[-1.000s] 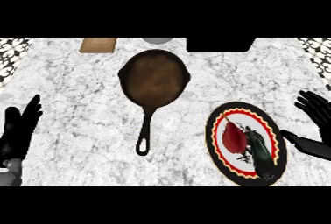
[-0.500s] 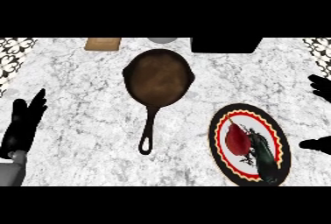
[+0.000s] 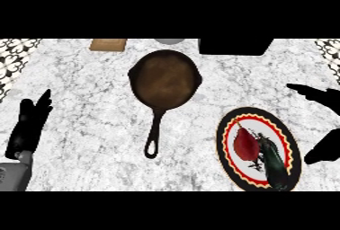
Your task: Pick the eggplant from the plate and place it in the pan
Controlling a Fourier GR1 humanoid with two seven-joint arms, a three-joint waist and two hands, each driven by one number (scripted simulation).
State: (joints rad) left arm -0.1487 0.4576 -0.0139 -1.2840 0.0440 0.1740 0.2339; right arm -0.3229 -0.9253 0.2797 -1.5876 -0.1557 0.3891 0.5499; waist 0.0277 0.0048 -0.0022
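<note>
White-grey marble counter [image 3: 86, 81] fills view — patterned tile [image 3: 15, 49] at far corners, black box [image 3: 235, 46] at back edge.

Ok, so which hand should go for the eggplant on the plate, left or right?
Right. The right hand is open beside the plate, where the eggplant lies. The left hand rests open at the counter's far left, with the pan between it and the plate.

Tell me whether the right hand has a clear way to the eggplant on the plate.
Probably yes. The right hand is open beside the plate, at its right edge, and nothing lies between it and the eggplant. The pan sits well off to the left, out of the way.
</note>
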